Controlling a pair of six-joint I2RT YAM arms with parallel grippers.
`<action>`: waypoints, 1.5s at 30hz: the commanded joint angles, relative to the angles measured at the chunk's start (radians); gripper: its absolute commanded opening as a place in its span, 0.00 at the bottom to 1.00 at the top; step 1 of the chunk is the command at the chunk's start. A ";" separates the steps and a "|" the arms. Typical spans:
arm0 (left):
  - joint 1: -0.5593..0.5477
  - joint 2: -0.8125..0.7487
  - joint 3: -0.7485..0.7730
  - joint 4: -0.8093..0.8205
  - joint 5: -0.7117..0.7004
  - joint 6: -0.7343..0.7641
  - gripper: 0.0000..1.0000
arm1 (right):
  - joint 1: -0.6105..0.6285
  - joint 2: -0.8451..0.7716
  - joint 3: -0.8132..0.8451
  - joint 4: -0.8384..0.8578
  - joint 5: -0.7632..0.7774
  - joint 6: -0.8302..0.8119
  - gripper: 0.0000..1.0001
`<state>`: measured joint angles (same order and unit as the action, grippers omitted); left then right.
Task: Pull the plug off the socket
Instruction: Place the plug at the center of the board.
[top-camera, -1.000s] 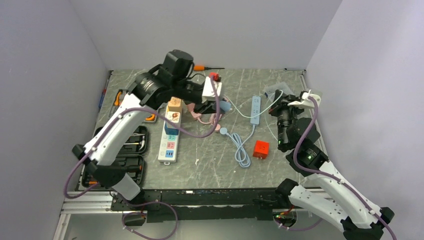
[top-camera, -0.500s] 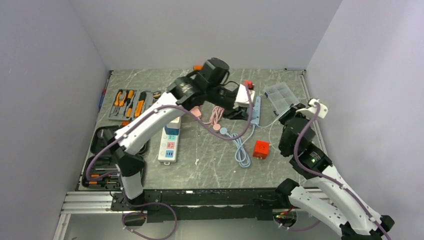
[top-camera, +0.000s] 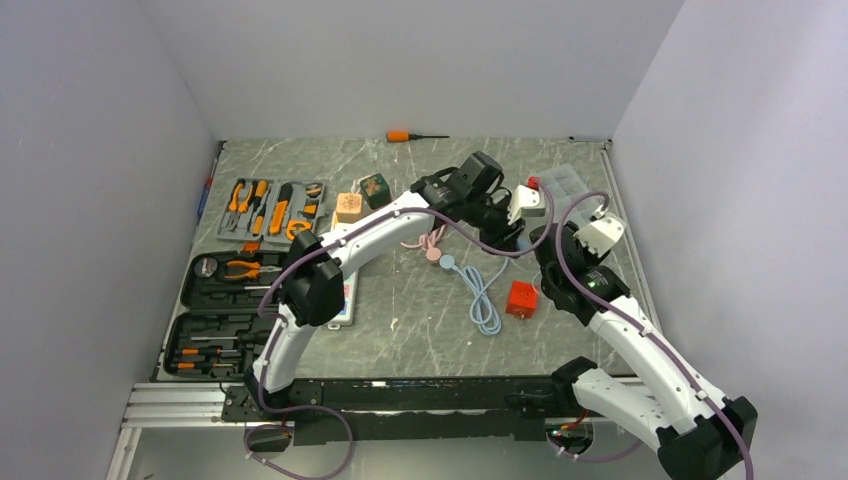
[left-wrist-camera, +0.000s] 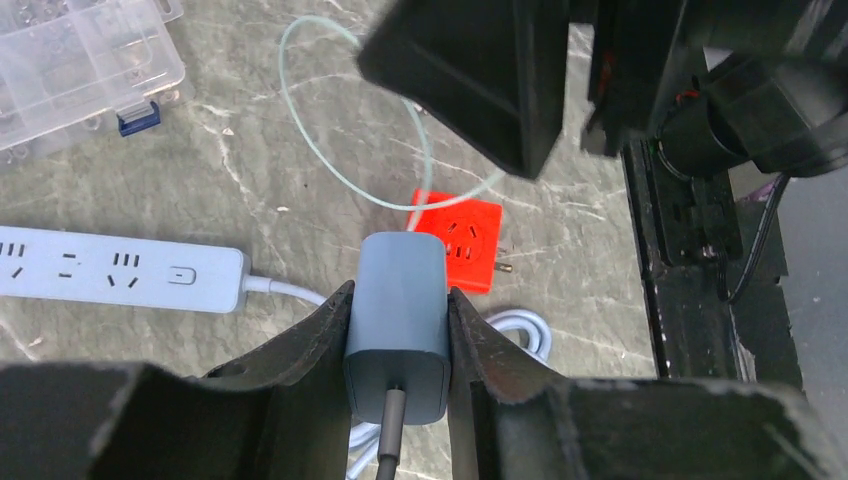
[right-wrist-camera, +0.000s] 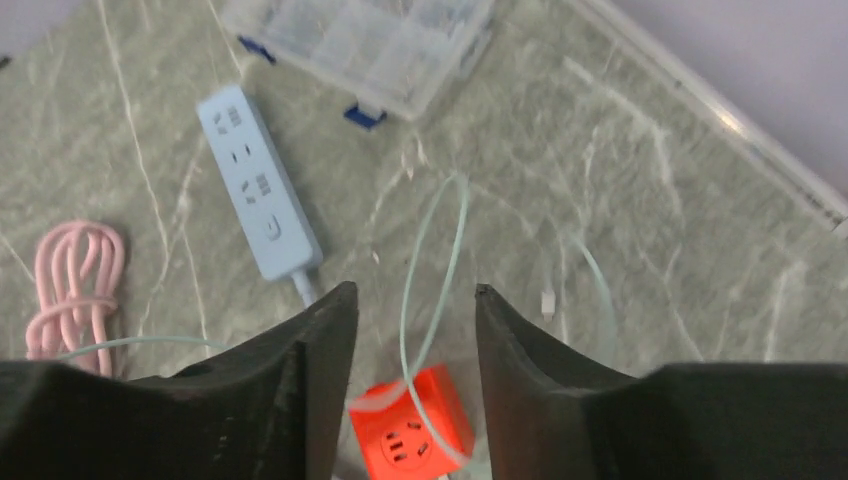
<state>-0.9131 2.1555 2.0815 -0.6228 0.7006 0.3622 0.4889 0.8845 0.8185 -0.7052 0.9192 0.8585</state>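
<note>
My left gripper (left-wrist-camera: 397, 300) is shut on a blue-grey plug (left-wrist-camera: 396, 300) with a dark cable running out of its back. The plug hangs above the table, free of any socket. Below it lie a red cube socket (left-wrist-camera: 457, 240) and a light blue power strip (left-wrist-camera: 120, 270). In the top view the left gripper (top-camera: 505, 232) reaches across to the right side, its hold hidden under the wrist. My right gripper (right-wrist-camera: 410, 295) stands open above the red cube socket (right-wrist-camera: 410, 440), and a thin pale green cable (right-wrist-camera: 437, 260) runs between its fingers untouched.
A clear plastic box (top-camera: 565, 185) sits at the back right. A coiled blue cable (top-camera: 485, 300) and a pink cable (top-camera: 425, 240) lie mid-table. Tool cases (top-camera: 235, 290) fill the left. A white power strip (top-camera: 347, 300) is mostly hidden under the left arm. Two small cubes (top-camera: 350, 207) stand behind it.
The left arm has swung from the table's middle to the right side, carrying the plug. The right gripper has opened and moved in toward the red cube.
</note>
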 joint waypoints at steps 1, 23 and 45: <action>0.001 -0.005 -0.031 0.142 -0.045 -0.128 0.00 | -0.010 -0.012 -0.055 -0.107 -0.139 0.162 0.52; -0.013 0.218 0.073 0.173 -0.044 -0.306 0.27 | -0.009 -0.377 -0.071 -0.174 -0.317 0.198 0.81; 0.109 -0.091 0.104 -0.234 -0.186 -0.146 0.99 | -0.009 -0.269 0.166 -0.495 -0.612 -0.007 0.88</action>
<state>-0.8894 2.2379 2.0777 -0.6834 0.5392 0.1761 0.4808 0.5392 0.8494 -1.0698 0.4328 0.9840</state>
